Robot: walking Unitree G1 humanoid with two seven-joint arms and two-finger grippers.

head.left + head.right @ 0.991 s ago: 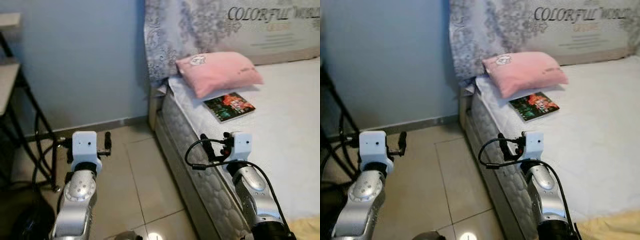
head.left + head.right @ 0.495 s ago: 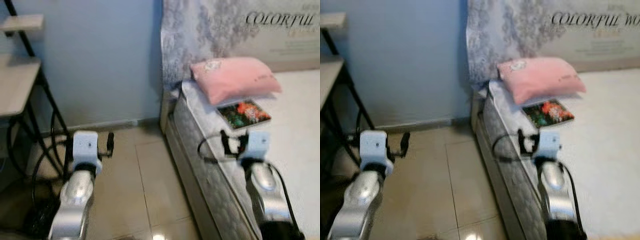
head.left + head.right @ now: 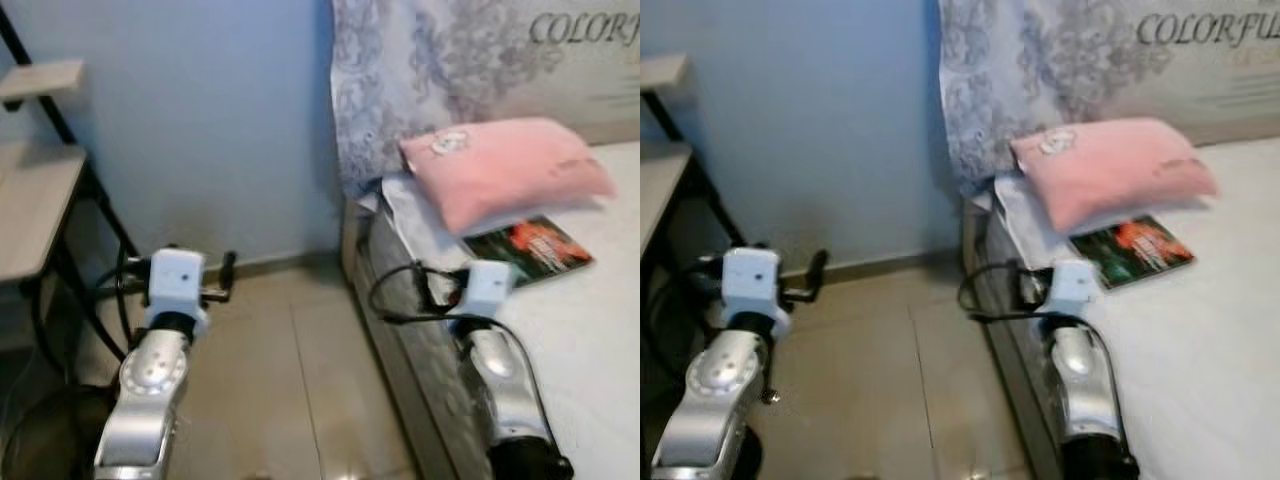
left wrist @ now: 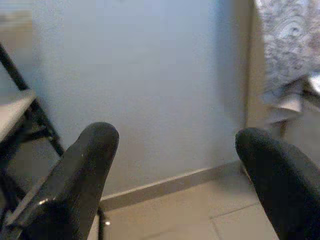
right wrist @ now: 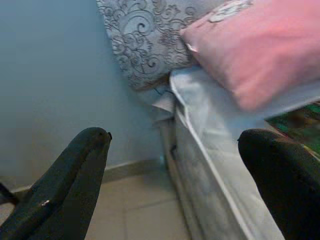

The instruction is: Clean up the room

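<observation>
Two silver arms are raised before a bed (image 3: 590,380) that fills the right side of the head views, with a tiled floor (image 3: 290,380) to its left and a pale blue wall (image 3: 200,130) behind. The left claw (image 4: 175,165) is held over the floor near the wall's skirting, and in its wrist view the two black fingers (image 4: 85,170) are seen spread wide with nothing between them. The right claw (image 5: 175,170) is held above the near edge of the mattress, close to the bed's corner; its fingers (image 5: 75,175) are likewise parted and nothing is gripped. A pink pillow (image 3: 505,170) is laid at the head of the bed, against a grey patterned headboard cover (image 3: 420,80) on which large lettering is printed. A book (image 3: 530,250) with a dark green and red cover is laid flat on the white sheet, partly tucked under the pillow's front edge and close to the right claw. A light wooden surface (image 3: 35,205) on a black metal frame is seen at the far left, with a small shelf (image 3: 40,78) above it. Black cables (image 3: 110,300) are hung beside the frame's leg, just behind the left arm. A dark rounded object (image 3: 45,440) is seen on the floor at the lower left, too dim to be identified.
</observation>
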